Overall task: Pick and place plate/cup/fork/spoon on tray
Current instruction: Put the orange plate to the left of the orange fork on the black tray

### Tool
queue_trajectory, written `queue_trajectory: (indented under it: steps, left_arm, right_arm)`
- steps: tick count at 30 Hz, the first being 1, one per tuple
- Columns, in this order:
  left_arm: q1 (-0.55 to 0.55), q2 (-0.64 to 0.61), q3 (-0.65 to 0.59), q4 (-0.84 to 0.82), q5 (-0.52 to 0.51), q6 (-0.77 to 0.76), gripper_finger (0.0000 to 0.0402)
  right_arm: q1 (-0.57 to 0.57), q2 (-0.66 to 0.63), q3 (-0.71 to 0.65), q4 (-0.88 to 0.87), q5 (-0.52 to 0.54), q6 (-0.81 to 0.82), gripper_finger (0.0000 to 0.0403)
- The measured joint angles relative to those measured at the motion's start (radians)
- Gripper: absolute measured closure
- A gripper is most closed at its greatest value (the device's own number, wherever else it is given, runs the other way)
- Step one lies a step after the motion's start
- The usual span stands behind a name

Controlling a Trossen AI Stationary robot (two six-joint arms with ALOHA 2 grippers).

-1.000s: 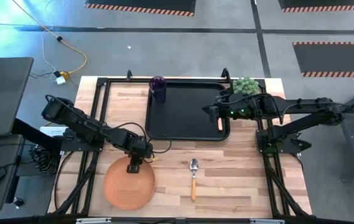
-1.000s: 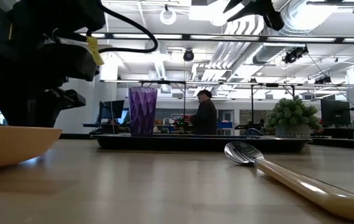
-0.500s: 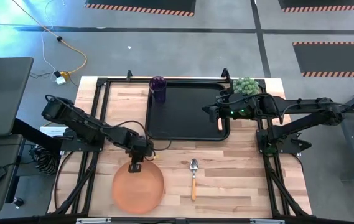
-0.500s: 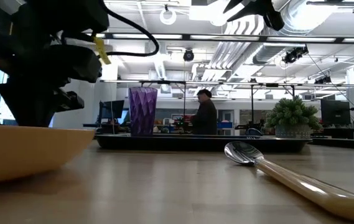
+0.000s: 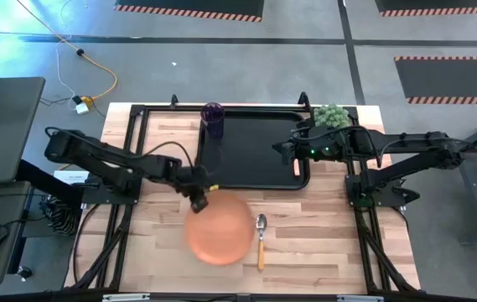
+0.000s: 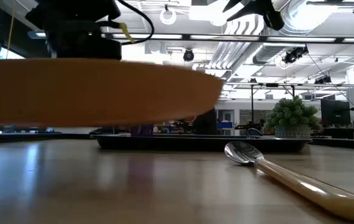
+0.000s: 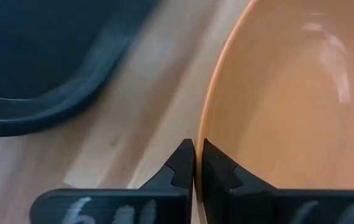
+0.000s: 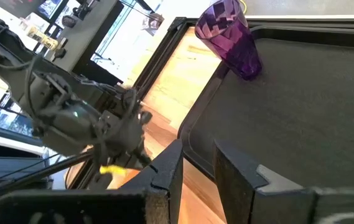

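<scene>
My left fingers [image 7: 196, 163] clamped together on the orange plate [image 5: 219, 227] rim at its 10 o'clock, plate level above the worktop [image 5: 305, 243], spoon [image 5: 261, 239] just beside at 3 o'clock, bowl toward the tray [image 5: 255, 151], no readable writing.

My high cam looks straight down on the whole table [image 5: 322, 243], both arms and floor around it, while my low cam sits at tabletop height facing level across the wood into the room, very near the spoon [image 6: 288, 173], with the plate [image 6: 96, 92] filling its upper left. My left wrist cam is tight on the plate's rim and a tray [image 7: 46, 68] corner. My right wrist cam looks across the tray at the cup [image 8: 229, 34] and the left arm; all four share the tray.
</scene>
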Motion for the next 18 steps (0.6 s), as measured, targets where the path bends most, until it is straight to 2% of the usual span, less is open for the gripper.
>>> queue_trajectory:
  steps: [4, 9, 12, 18]
  left_arm:
    - [0.057, -0.030, 0.000, 0.054, -0.066, -0.188, 0.0400]
    - [0.126, -0.034, 0.000, 0.187, -0.153, -0.313, 0.0400]
    - [0.170, -0.024, 0.013, 0.239, -0.199, -0.349, 0.0400]
    - [0.251, 0.030, 0.131, 0.190, -0.249, -0.303, 0.0401]
  right_arm:
    - [0.000, 0.000, 0.000, -0.001, 0.000, -0.002, 0.0324]
    - [0.000, 0.000, 0.000, -0.004, -0.002, -0.002, 0.0324]
    - [0.000, 0.000, 0.000, -0.004, -0.002, -0.010, 0.0324]
    - [0.000, 0.000, 0.000, -0.004, -0.003, -0.026, 0.0324]
